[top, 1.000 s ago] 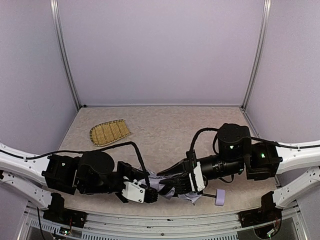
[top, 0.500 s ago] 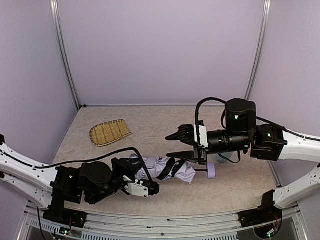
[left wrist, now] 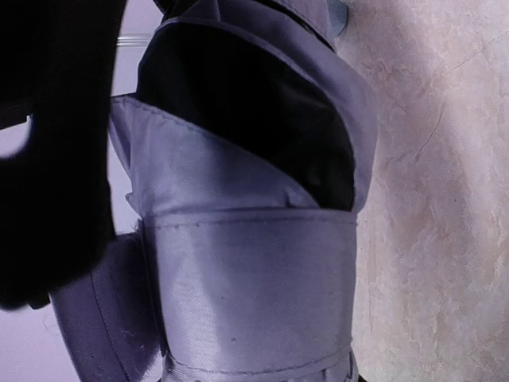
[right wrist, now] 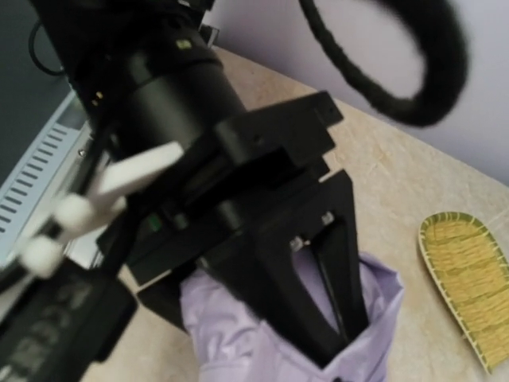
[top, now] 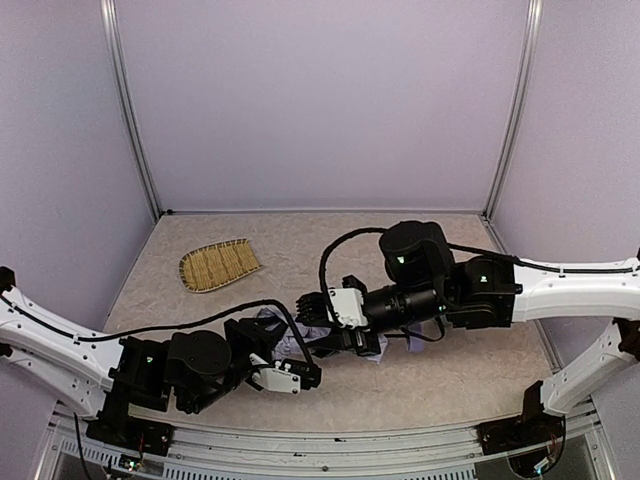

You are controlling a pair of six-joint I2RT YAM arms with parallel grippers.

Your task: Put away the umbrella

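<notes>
1. The umbrella (right wrist: 231,342) is held folded above the table (top: 455,385), near the front edge and about the middle, between the two arms. It is well apart from the woven straw tray (top: 218,265) at the back left.
2. In the top view its long axis runs roughly from left to right. Only small lilac patches show there, because both arms cover most of it. I cannot see the handle.
3. The left gripper (top: 305,372) reaches the bundle from the left. Its fingers are clamped on the fabric: the left wrist view is filled with the canopy and its wrap band, pressed against one dark finger.
4. The right gripper (top: 322,325) comes from the right side, pointing left along the bundle. Its fingers stand apart, one on the far side and one on the near side of the umbrella. I cannot tell if they touch the fabric.
5. In my judgement both grippers are at the same left part of the bundle, so the next move depends on the right fingers closing across the axis, just beside the left grip, without hitting the left fingers.
</notes>
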